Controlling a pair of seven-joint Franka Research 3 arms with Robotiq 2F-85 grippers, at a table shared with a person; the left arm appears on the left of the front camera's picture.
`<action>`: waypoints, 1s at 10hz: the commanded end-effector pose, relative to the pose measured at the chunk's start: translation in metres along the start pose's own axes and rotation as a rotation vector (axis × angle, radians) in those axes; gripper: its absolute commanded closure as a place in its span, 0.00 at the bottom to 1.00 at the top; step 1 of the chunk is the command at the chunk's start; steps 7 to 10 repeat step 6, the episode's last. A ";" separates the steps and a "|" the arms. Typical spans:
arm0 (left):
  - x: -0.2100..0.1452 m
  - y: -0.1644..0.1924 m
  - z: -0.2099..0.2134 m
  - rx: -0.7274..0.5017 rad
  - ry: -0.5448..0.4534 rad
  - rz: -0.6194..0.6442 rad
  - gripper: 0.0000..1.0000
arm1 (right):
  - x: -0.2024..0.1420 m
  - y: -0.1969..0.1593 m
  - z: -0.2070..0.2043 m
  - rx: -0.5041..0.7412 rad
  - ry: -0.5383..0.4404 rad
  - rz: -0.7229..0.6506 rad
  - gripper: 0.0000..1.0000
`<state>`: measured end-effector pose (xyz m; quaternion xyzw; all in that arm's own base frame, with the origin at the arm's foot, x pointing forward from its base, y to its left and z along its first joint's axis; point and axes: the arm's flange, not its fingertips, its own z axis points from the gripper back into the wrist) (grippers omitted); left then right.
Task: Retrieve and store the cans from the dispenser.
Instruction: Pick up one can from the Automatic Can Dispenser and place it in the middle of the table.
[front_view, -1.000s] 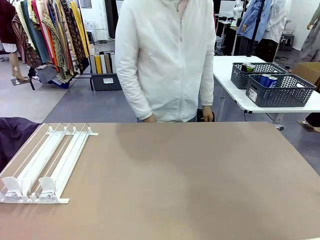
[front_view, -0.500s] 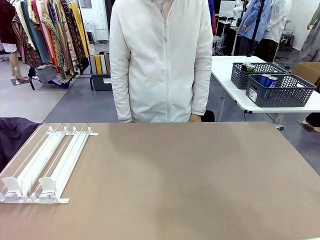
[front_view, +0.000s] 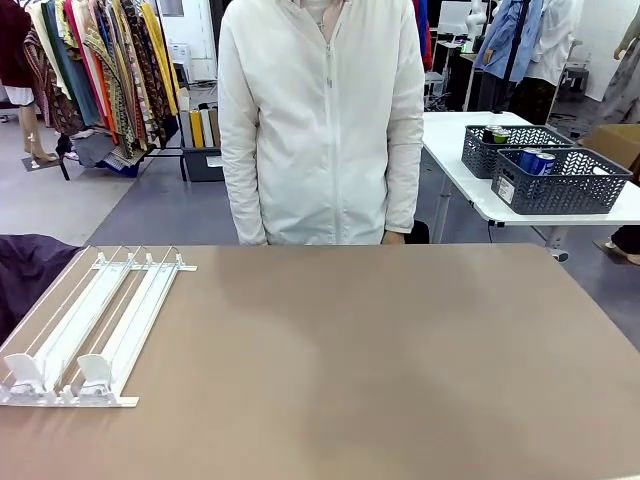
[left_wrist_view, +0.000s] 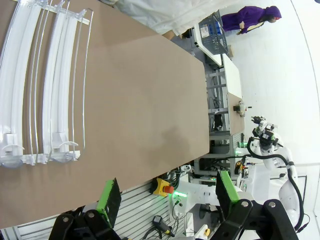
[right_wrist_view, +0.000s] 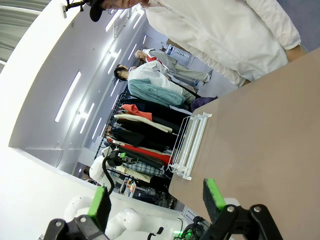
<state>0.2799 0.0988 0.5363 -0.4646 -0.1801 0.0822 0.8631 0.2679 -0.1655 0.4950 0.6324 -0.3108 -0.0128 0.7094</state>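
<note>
- Dispenser (front_view: 88, 325) lies flat at the counter's (front_view: 380, 360) left side, stoppers toward the robot.
- Cans (front_view: 536, 160) sit in a grey basket (front_view: 560, 180) on a separate white table.
- Left claw (left_wrist_view: 167, 192) released, holding nothing.
- Right claw (right_wrist_view: 156, 200) released, holding nothing.
- Person (front_view: 320, 120) stands at the far edge.

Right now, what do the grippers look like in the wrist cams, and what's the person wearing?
The left gripper has black jointed links ending in flat bright green pads. The right gripper is the same build: black links with round pivot joints and green pads. The person wears a white long-sleeved zip-up jacket, with sleeves reaching to the wrists.
</note>
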 end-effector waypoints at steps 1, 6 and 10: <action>0.001 -0.001 -0.002 -0.015 -0.006 -0.017 0.00 | 0.004 0.004 -0.003 0.021 -0.020 0.008 0.00; 0.001 -0.001 -0.002 -0.015 -0.006 -0.017 0.00 | 0.004 0.004 -0.003 0.021 -0.020 0.008 0.00; 0.001 -0.001 -0.002 -0.015 -0.006 -0.017 0.00 | 0.004 0.004 -0.003 0.021 -0.020 0.008 0.00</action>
